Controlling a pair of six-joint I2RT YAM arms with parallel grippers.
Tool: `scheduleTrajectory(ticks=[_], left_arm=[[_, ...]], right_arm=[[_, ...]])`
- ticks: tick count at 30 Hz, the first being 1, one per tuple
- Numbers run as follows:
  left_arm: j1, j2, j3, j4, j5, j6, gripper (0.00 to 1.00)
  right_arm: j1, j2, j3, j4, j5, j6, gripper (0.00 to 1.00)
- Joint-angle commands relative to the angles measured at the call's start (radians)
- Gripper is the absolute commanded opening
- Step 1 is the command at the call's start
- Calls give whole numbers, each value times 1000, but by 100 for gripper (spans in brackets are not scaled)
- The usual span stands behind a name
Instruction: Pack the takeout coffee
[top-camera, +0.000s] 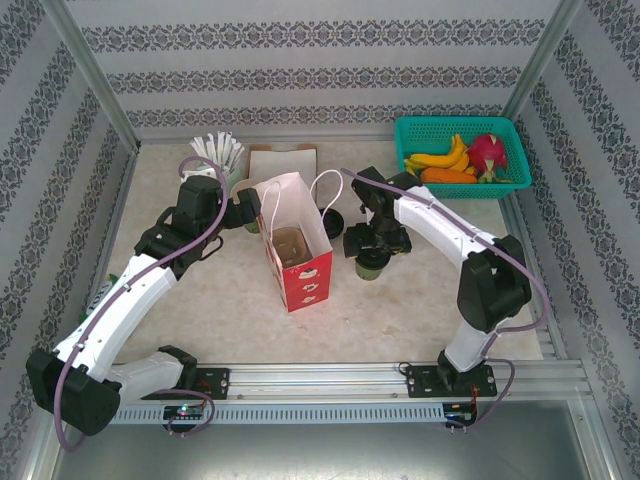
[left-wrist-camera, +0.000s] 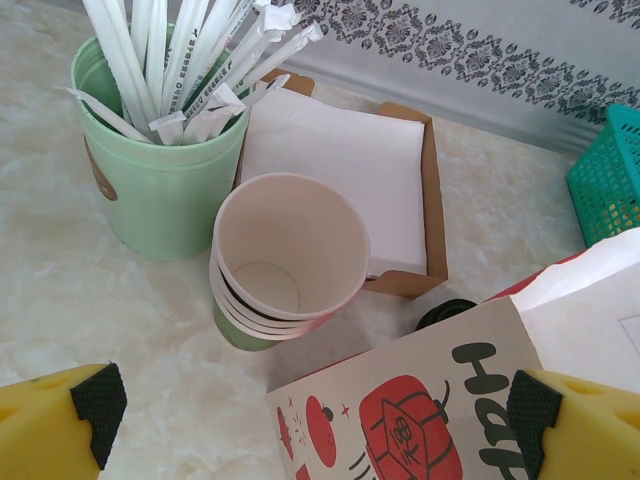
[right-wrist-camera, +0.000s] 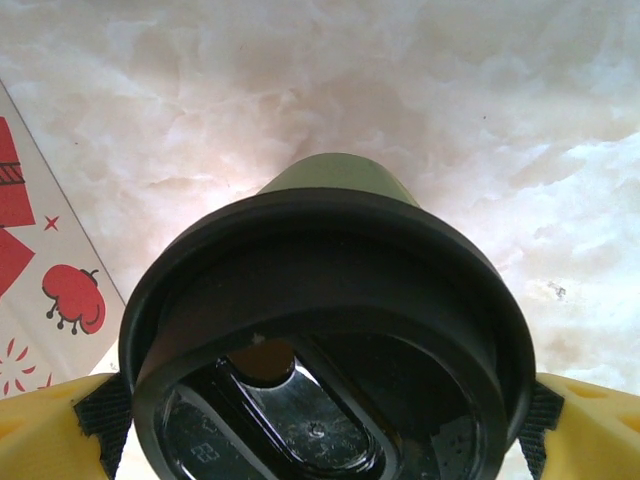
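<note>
table: pale marbled tabletop (top-camera: 230, 300).
bag: white-and-red paper bag (top-camera: 305, 280), upright, mouth open to receive the cup.
left gripper (left-wrist-camera: 310, 420): jaws wide, empty, beside the bag, probably to steady it.
right gripper (right-wrist-camera: 320, 435): jaws spread, straddling the round black plastic lid (right-wrist-camera: 320, 270) of the olive-green paper cup (right-wrist-camera: 335, 178), poised to grasp.
coffee: stands on the table, just right of the bag.
</note>
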Motion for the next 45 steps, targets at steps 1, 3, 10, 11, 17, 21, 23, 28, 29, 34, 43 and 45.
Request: scheduleTrajectory(ticks=[1,3,10,11,17,21,23,28,29,34,43,45], left_arm=[[11,-4,13,-31,3,29,100],[12,-6,14,-32,0,30,100],[12,-10,13,-34,-2,32,100],[11,-12,13,-33,-2,32,100],[12,-15,10,-34,-9,30,100],[12,-19,10,-35,-8,29,100],[12,-19,9,-37,-9,28,100],[12,-21,7,-38,-11,30,100],[12,-21,7,-36,-11,31,100],[11,-23,5,-36,-9,34,100],[12,-59,11,-7,-49,49,100],[12,-65,25,-2,-60,76,100]], right_arm=[[12,28,31,-59,12,12,98],[12,35,34,-58,3,12,98],[19,47,58,-81,49,20,98],[21,49,60,-87,58,19,98],[23,55,60,-86,66,16,98],[26,65,65,-91,77,15,98],[27,70,69,-94,86,14,98],[29,72,74,-94,90,10,96],[29,71,74,-92,85,8,94],[27,73,61,-68,64,0,84],[3,-4,18,-61,80,-24,76],[-1,-26,8,-65,87,-30,76]])
